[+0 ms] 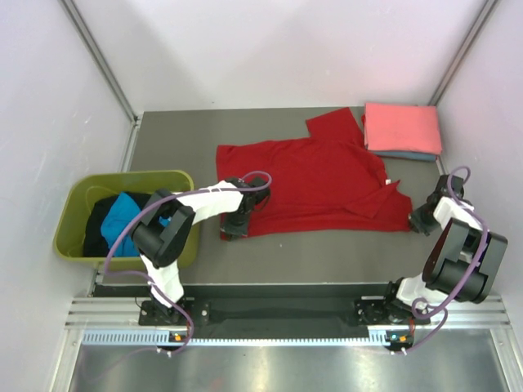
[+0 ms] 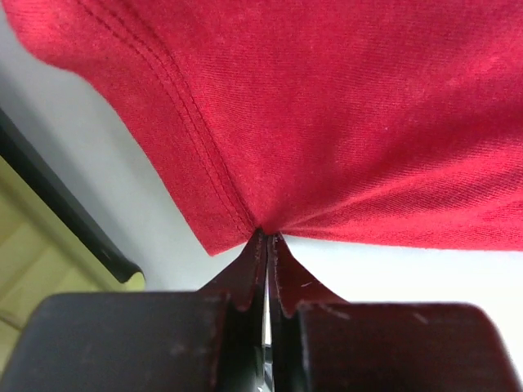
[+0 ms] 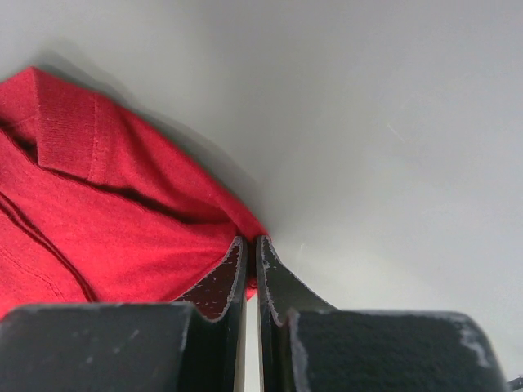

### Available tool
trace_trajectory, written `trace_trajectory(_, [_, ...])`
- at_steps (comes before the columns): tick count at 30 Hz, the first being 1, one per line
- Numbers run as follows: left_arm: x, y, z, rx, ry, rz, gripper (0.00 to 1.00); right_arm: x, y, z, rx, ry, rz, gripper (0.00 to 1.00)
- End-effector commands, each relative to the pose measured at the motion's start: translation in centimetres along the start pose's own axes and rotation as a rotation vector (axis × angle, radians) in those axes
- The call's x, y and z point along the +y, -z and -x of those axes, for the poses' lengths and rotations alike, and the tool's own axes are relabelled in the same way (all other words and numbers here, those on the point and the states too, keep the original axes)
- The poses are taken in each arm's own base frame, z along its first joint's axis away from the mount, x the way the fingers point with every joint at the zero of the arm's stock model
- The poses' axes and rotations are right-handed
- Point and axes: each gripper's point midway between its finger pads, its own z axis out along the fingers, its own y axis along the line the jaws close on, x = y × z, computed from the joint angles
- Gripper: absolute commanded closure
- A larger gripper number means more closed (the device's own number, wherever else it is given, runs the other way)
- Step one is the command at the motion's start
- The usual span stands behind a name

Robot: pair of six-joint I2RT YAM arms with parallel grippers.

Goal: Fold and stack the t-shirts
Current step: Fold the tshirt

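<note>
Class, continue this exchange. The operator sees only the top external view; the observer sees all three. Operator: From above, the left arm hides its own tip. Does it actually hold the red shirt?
Observer: Yes. The left wrist view shows the left gripper with its jaws shut on a pinch of the red t-shirt.
Operator: Where on the cloth?
Observer: At its edge, right where a double-stitched hem runs down into the pinch.
Operator: And the right side?
Observer: In the right wrist view the right gripper also has its jaws shut on the shirt's edge, with a ribbed band lying further along the cloth.
</note>
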Motion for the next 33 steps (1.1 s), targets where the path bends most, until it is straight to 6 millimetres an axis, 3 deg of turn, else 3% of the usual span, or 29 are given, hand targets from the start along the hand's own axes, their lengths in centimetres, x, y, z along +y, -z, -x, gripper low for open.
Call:
trace_trajectory(1, [0.5, -0.8, -1.9, 0.061, 0.037, 0.027, 1.0, -1.7, 0.5, 0.2, -0.016, -0.004, -0.027, 1.0])
trace_trajectory(6, [-0.3, 0.7, -3.8, 0.059, 0.072, -0.002, 1.0, -3.0, 0.9, -0.9, -0.012, -0.018, -0.056, 1.0])
trace_trajectory(12, [-0.6, 2.4, -5.6, 0.057, 0.047, 0.003, 1.0, -3.2, 1.5, -2.0, -0.004, -0.038, -0.037, 1.0])
trace_trajectory(15, [-0.7, 3.2, -5.6, 0.049, 0.055, -0.02, 0.84, -3.6, 2.0, -1.4, -0.03, -0.031, -0.059, 1.0])
trace_trajectory(16, [-0.7, 3.7, -5.4, 0.036, 0.059, -0.028, 0.76, -3.9, 2.3, -1.5, -0.03, -0.029, -0.076, 0.94])
trace_trajectory(18, [-0.3, 4.5, -5.0, 0.024, 0.054, -0.02, 0.73, -3.8, 3.0, -0.8, -0.054, -0.027, -0.079, 0.89])
trace_trajectory(21, [0.7, 6.2, -3.3, -0.031, 0.027, 0.018, 0.66, -3.7, 4.1, 0.1, -0.081, -0.02, -0.079, 0.74])
trace_trajectory(23, [0.8, 7.3, -1.3, -0.079, 0.018, 0.019, 0.65, -3.6, 5.0, 0.6, -0.1, -0.011, -0.077, 0.71])
trace_trajectory(27, [1.0, 7.7, 2.1, -0.102, -0.012, -0.013, 0.65, -2.5, 6.6, 1.8, -0.146, 0.008, -0.032, 0.68])
trace_trajectory(31, [0.0, 7.2, 4.8, -0.115, -0.116, -0.061, 0.64, 0.7, 6.9, 0.6, -0.12, 0.079, 0.074, 0.66])
trace_trajectory(33, [0.5, 6.8, 6.2, -0.122, -0.131, -0.032, 0.63, 2.7, 6.9, -1.0, -0.086, 0.142, 0.108, 0.66])
